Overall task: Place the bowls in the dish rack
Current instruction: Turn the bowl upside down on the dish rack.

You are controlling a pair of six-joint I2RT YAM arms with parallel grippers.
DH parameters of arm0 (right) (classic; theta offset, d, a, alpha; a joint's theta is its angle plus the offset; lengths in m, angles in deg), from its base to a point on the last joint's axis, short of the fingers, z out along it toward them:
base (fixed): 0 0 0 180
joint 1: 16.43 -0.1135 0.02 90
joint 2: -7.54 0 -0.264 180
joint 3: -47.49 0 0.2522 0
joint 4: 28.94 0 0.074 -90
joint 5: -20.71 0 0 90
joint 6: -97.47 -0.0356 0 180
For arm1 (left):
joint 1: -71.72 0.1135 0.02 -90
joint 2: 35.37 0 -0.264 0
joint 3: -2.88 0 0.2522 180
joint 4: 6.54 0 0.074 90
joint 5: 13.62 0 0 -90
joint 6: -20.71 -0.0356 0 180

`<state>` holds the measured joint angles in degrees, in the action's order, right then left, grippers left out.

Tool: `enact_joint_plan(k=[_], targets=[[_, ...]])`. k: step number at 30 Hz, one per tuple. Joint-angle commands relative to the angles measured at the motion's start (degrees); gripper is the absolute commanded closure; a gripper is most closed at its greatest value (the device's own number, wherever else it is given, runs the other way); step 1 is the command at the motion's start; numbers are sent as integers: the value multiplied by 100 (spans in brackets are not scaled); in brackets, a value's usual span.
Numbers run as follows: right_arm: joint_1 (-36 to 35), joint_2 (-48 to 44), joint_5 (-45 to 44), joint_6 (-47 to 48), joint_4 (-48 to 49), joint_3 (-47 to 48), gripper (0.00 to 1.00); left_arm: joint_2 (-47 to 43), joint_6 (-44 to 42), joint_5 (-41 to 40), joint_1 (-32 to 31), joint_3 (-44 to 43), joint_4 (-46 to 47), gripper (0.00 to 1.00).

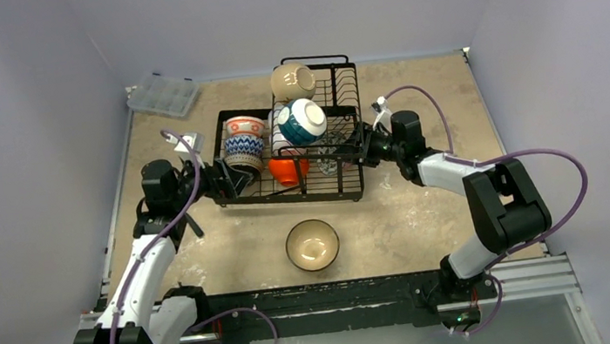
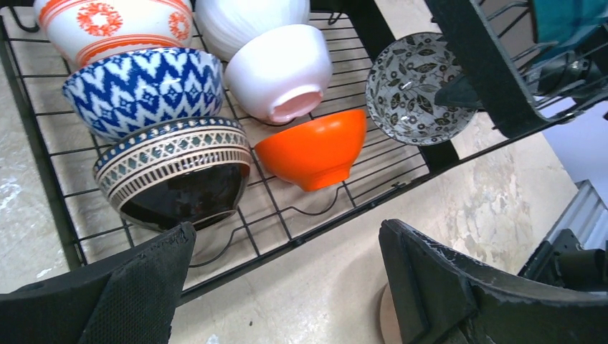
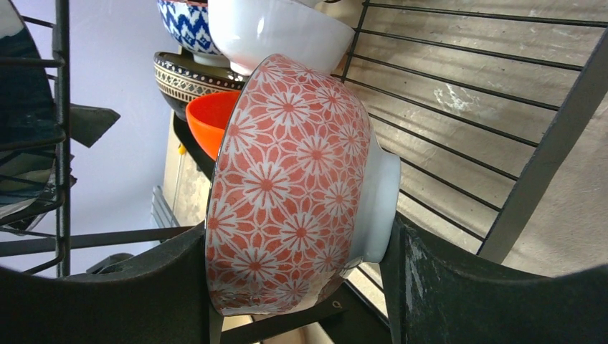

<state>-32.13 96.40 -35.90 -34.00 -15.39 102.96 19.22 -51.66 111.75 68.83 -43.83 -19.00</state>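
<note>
Fingers of the left gripper stand spread wide with nothing between them, well above the table over the left end of the dish rack. Across the rack, the right gripper is clamped on a red floral bowl, one finger at its rim and the other against its white foot, so the bowl stands on edge over the wire base at the rack's right side. That bowl is covered in pale daisy-like flowers on brick red. Lying on their sides on the lower slotted base are a black bowl with tan geometric bands, a blue-and-white zigzag bowl, a white bowl with orange stripes and medallions, a plain orange bowl and a white bowl with a pinkish foot, packed close and partly touching. On the raised basket tier sit a tan bowl and a teal-and-white bowl, both tipped over. One bowl with a dark rim and glossy pale inside rests upright on the table, apart from the rack and between the two arms.
</note>
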Motion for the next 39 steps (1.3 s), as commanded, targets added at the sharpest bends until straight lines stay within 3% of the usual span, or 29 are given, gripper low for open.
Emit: enact_joint_plan(k=[1, 10, 18, 31, 39], targets=[[-12, -221, 285, -169, 513, 43, 100, -106, 137, 276, -123, 67, 499, 2], [-4, -316, 397, -194, 418, -44, 100, -104, 119, 253, -253, 94, 557, 2], [129, -931, -28, 117, -258, -85, 100, -248, 224, 436, -420, 216, 857, 2], [779, -2281, -408, 793, -1897, -247, 100, -727, 98, 543, -1581, 713, 1598, 3], [823, -3093, -383, 1052, -3131, -309, 100, -1241, -257, 779, -2500, 1602, 3219, 4]])
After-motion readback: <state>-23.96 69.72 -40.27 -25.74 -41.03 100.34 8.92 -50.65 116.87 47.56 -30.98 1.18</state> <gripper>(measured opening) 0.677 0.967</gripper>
